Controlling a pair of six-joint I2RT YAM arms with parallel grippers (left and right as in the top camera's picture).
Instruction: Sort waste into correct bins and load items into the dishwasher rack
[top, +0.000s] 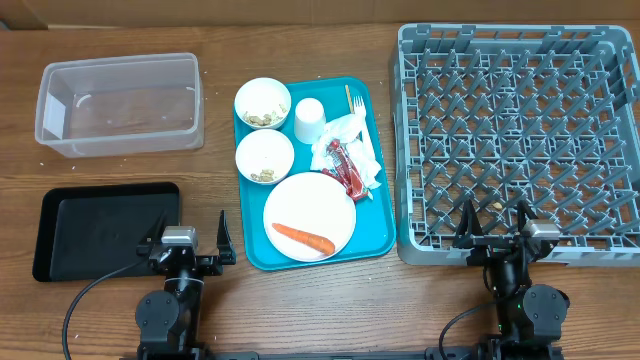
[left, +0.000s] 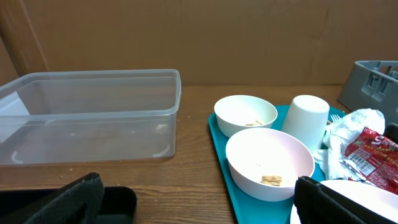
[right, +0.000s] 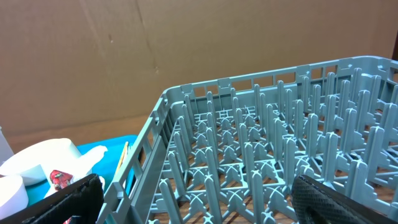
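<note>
The left gripper (top: 186, 232) hovers above the near edge of the table (top: 300, 300). Its jaws are spread wide with nothing between them. Its left finger (left: 74, 199) sits at the right end of the shallow black tray (top: 90, 230), which lies just to that side. Straight ahead and well beyond the fingers stands the clear tub (top: 120, 60), which looks bare inside.

Just right of this gripper lies the teal tray (top: 380, 235). The white plate (top: 310, 205) is nearest on it and bears the orange carrot (top: 303, 238). Past the plate are the nearer bowl (top: 265, 150) and then the farther bowl (top: 263, 98), each holding beige crumbs (top: 265, 176). The white cup (top: 309, 118) stands upside down right of the farther bowl. Right of the cup are the crumpled napkins (top: 355, 135), with the red wrapper (top: 345, 172) lying on them. The pale fork (top: 354, 101) lies at the tray's far right edge.

The right gripper (top: 494, 222) also has its jaws fully apart and holds nothing. Its fingers are over the near rim of the grey dishwasher rack (top: 410, 140), whose pegs spread ahead and to both sides. The rack holds no dishes. The teal tray lies just beside the rack, to this gripper's left. A brown cardboard wall (right: 124, 56) closes the scene behind.
</note>
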